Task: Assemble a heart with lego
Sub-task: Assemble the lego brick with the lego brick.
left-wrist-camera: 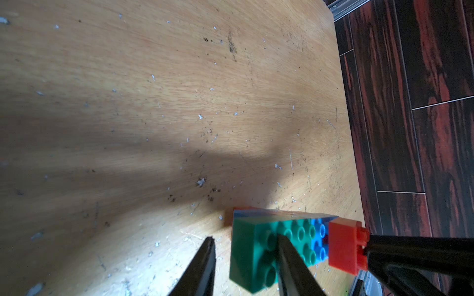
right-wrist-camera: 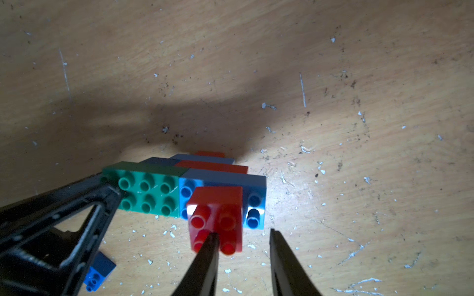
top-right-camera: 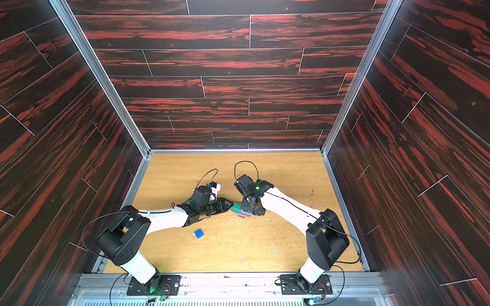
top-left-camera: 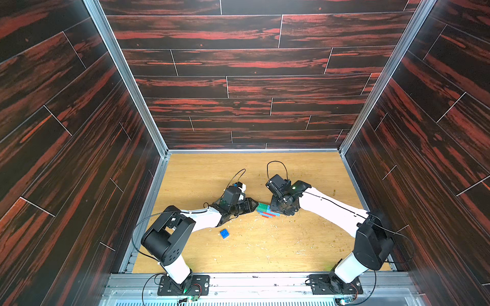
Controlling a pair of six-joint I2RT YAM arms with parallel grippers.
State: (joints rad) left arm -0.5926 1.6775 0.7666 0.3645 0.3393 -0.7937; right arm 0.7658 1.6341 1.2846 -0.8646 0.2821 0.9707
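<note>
The heart (top-left-camera: 267, 210) appears nearly built, lying on the worktop (top-left-camera: 265, 251) between the left end effector (left-wrist-camera: 245, 238), jaws apart and touching its green brick (right-wrist-camera: 148, 194), and the right end effector (right-wrist-camera: 243, 232), jaws apart with one tip on its red square brick (right-wrist-camera: 215, 212), leaving one dark-blue square brick (top-left-camera: 224, 233) loose on the near side of the left end effector.

Both your top views show a bright counter (top-left-camera: 265, 251) and walls (top-left-camera: 53, 106) bowed at the edges; wrist views carry broad soft shadows (glare beside them), the heart (left-wrist-camera: 251, 246) blurred up close.

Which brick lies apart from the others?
The dark-blue square brick, lying alone on the table; all others sit together in the heart.
</note>
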